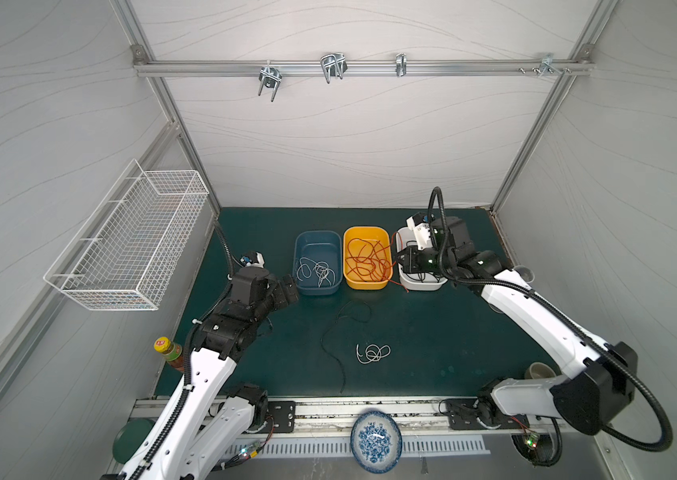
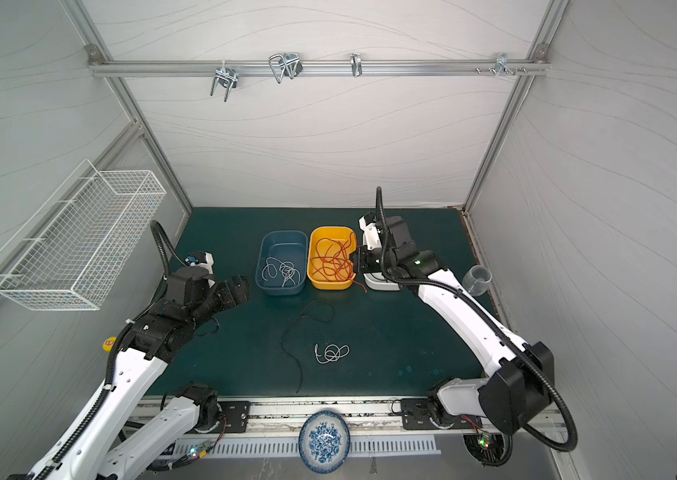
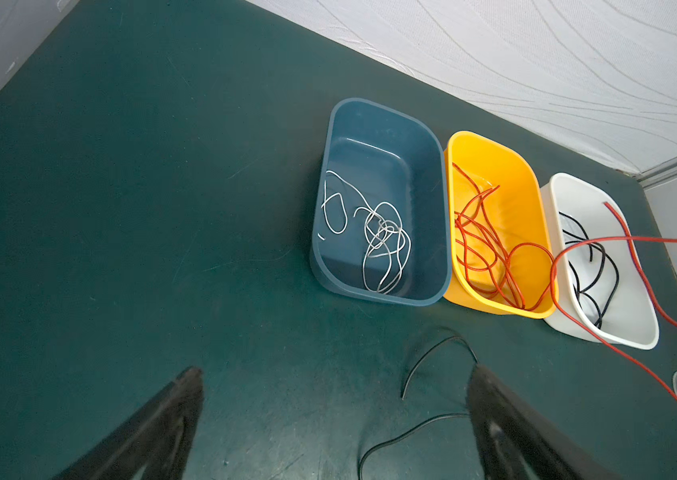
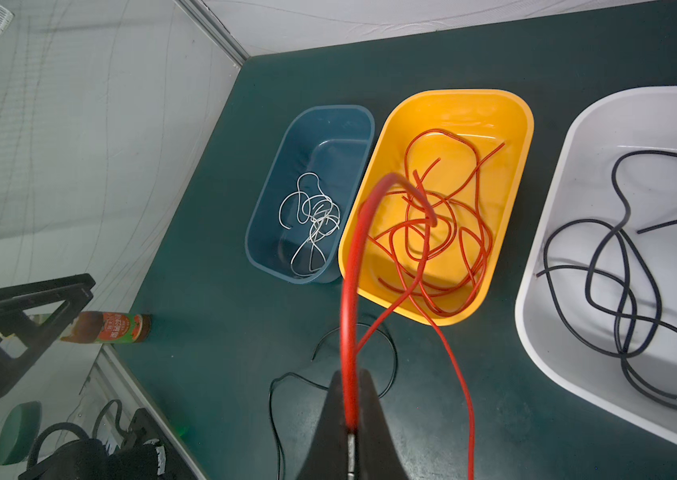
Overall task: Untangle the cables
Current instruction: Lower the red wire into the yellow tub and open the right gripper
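The right gripper point(image 4: 350, 395) clamps a thin red cable point(image 4: 348, 299) arching over the yellow plastic tub point(image 4: 453, 106); the left gripper point(image 3: 334, 374) stands apart, apparently empty.

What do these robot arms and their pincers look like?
The left arm and right arm have smooth white shells and bulky black joints. A ribbed black hose runs along each. Green lights glow on the right arm. The left gripper and right gripper each have two black wedge-shaped fingers.
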